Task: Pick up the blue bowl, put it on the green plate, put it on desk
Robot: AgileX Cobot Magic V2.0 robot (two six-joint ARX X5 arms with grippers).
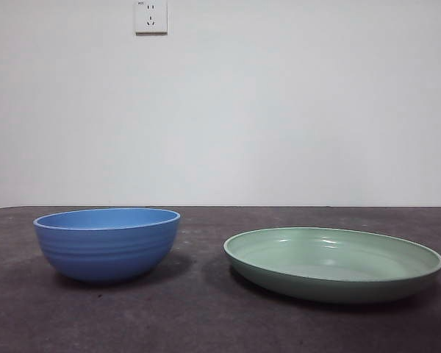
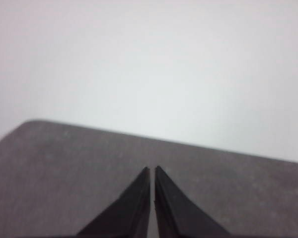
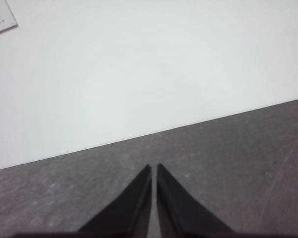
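The blue bowl (image 1: 107,243) stands upright on the desk (image 1: 198,309) at the left of the front view. The green plate (image 1: 333,263) lies flat on the desk to its right, apart from the bowl. Neither gripper shows in the front view. My left gripper (image 2: 152,170) is shut and empty over bare desk (image 2: 64,168). My right gripper (image 3: 154,167) is shut and empty over bare desk (image 3: 238,158). Neither wrist view shows the bowl or the plate.
A white wall stands behind the desk, with a wall socket (image 1: 151,16) high up; the socket also shows in the right wrist view (image 3: 2,17). The desk's rounded far corner (image 2: 32,123) shows in the left wrist view.
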